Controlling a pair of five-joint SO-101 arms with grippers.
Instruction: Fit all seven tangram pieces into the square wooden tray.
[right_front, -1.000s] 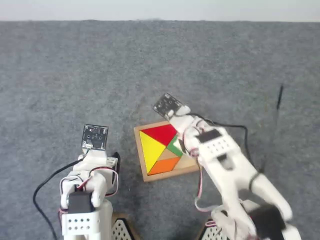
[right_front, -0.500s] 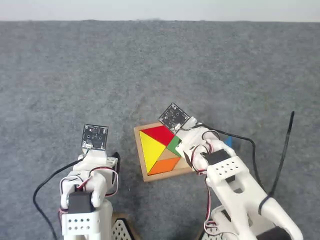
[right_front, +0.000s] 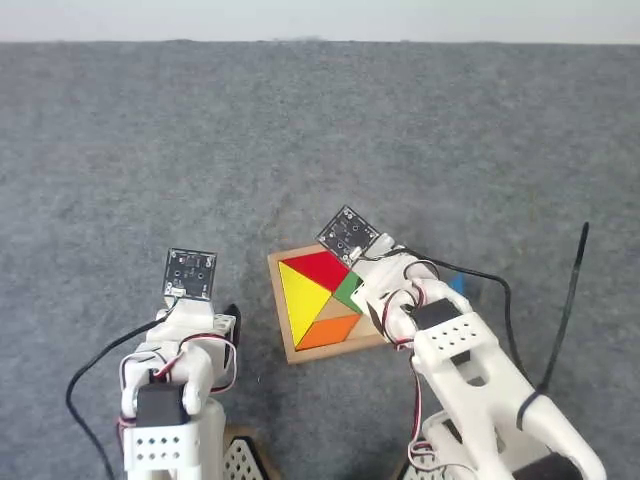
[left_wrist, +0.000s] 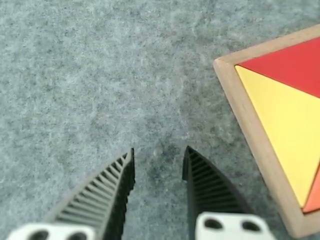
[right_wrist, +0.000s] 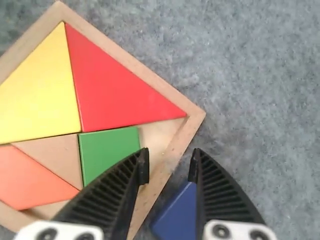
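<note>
The square wooden tray (right_front: 284, 351) lies between the two arms and holds a red triangle (right_front: 320, 268), a yellow triangle (right_front: 300, 298), an orange piece (right_front: 328, 331) and a green square (right_front: 348, 292). In the right wrist view my right gripper (right_wrist: 168, 160) is open and straddles the tray rim (right_wrist: 182, 132) beside the green square (right_wrist: 107, 150). A blue piece (right_wrist: 180, 215) lies on the felt just outside that rim, under the fingers. My left gripper (left_wrist: 157, 157) is open over bare felt, left of the tray corner (left_wrist: 225, 65).
Grey felt covers the whole table, with wide free room at the far side. A bare wood-coloured triangle (right_wrist: 50, 155) shows in the tray between the yellow, green and orange pieces. A black cable (right_front: 570, 300) trails from the right arm.
The right arm pulled its wrist back and lower over the tray's right edge in the first half second, uncovering a blue piece on its right. Since then nothing moved. The left arm stayed still.
</note>
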